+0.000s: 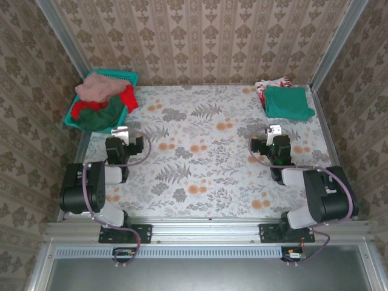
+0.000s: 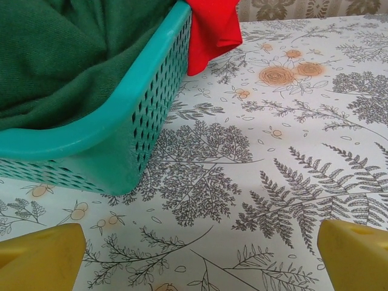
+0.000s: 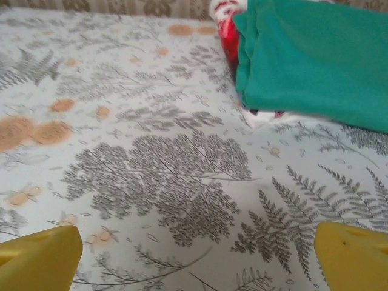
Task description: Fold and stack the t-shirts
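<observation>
In the top view the left gripper (image 1: 121,132) sits at centre left, jaws spread wide and empty, just below the teal mesh basket (image 1: 125,76) in the upper left. Heaped in the basket are a salmon-pink shirt (image 1: 100,86), a red shirt (image 1: 128,97) spilling over the rim, and a dark green shirt (image 1: 100,119). The right gripper (image 1: 274,131), likewise spread and empty, sits at centre right. Above it, in the upper right, a folded teal-green shirt (image 1: 290,102) lies on a red-and-white patterned shirt (image 1: 267,83).
</observation>
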